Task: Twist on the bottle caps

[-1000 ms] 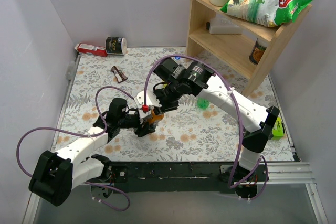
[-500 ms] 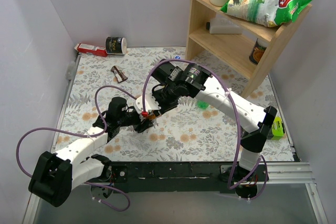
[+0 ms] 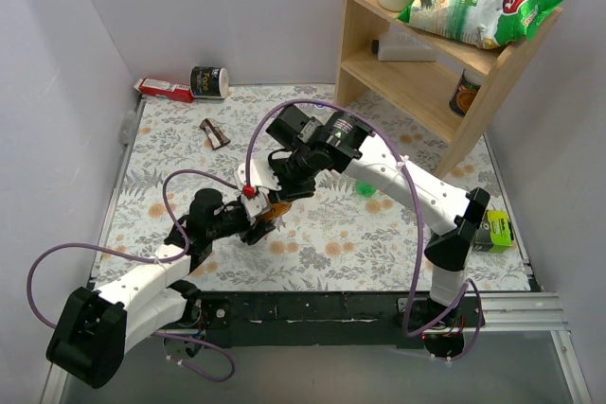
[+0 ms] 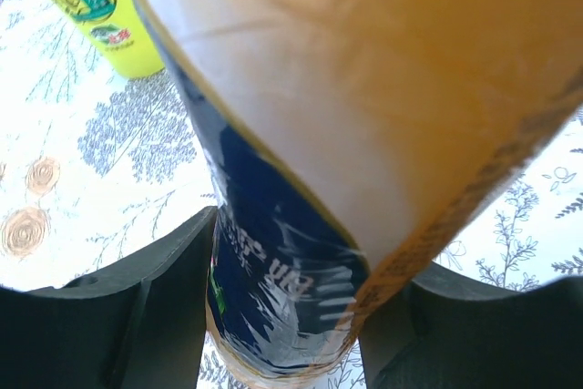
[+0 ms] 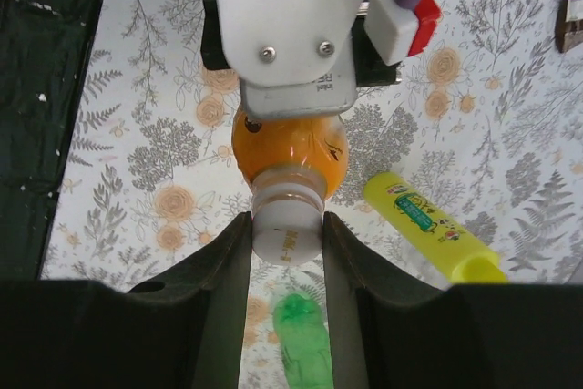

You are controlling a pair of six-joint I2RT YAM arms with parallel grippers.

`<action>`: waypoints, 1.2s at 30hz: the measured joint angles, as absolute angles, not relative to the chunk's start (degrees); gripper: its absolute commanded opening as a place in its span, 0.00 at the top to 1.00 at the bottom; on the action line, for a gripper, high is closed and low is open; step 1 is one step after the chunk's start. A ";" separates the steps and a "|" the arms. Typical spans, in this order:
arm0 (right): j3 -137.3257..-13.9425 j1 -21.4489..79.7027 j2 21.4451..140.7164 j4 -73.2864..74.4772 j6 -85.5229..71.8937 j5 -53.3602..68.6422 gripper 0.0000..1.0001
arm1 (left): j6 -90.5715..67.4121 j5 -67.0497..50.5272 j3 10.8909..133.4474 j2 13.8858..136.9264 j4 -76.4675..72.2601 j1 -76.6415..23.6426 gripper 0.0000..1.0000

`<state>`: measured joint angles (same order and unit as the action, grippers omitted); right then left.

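My left gripper (image 4: pixel 282 316) is shut on the orange bottle (image 4: pixel 364 107), its fingers pressed against the blue label. In the right wrist view, a white cap (image 5: pixel 286 232) sits on the neck of the orange bottle (image 5: pixel 290 157). My right gripper (image 5: pixel 286 236) is shut on that cap. In the top view both grippers meet over the middle of the mat, the left gripper (image 3: pixel 260 219) below the right gripper (image 3: pixel 282 188), with the orange bottle (image 3: pixel 276 208) between them. A green bottle (image 5: pixel 305 343) lies on the mat beyond the cap. The green and blue caps are not visible.
A slim yellow bottle (image 5: pixel 433 225) lies on the mat close to the held bottle. A wooden shelf (image 3: pixel 426 54) with a chip bag stands at the back right. A tin (image 3: pixel 209 82), a red box (image 3: pixel 163 90) and a small brown item (image 3: pixel 215 132) lie at the back left.
Both arms have shifted a little to the left with the orange bottle held between them, and the left wrist has turned. Both grips stay shut.
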<state>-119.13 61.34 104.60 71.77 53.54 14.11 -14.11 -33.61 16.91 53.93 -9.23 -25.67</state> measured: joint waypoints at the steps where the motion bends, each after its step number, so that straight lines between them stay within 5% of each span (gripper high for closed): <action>1: -119.92 61.10 105.43 71.77 51.68 14.33 0.76 | -14.48 -33.08 16.56 53.87 -9.56 -25.67 1.00; 5: -124.07 59.81 109.01 72.07 43.05 16.16 0.78 | -16.23 -30.72 15.53 53.89 -10.98 -25.89 1.00; 12: -125.51 56.86 111.39 70.13 27.94 18.44 0.99 | -18.46 -26.79 15.38 54.24 -11.11 -26.50 1.00; 22: -125.58 56.62 112.62 69.30 22.68 16.93 0.95 | -19.05 -24.62 15.38 54.87 -9.98 -26.74 1.00; 30: -126.43 57.45 113.01 69.52 22.68 12.10 0.62 | -19.22 -23.94 15.38 55.11 -9.93 -26.74 1.00; 36: -127.20 57.49 113.03 69.76 23.14 12.27 0.57 | -19.38 -23.99 15.38 55.22 -10.66 -26.74 1.00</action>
